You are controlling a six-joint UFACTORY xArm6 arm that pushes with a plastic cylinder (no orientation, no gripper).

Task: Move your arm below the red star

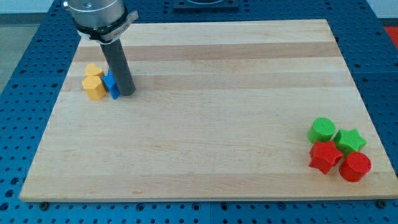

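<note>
The red star (324, 157) lies near the board's lower right corner, in a tight cluster with a green round block (322, 130) above it, a green star (350, 140) up and to its right, and a red round block (355, 166) at its right. My tip (126, 93) rests on the board at the view's upper left, far from the red star. It touches the right side of a blue block (111, 83).
Two yellow blocks (94, 81) sit just left of the blue block, one behind the other. The wooden board (205, 112) lies on a blue perforated table; the red star cluster is close to the board's right and bottom edges.
</note>
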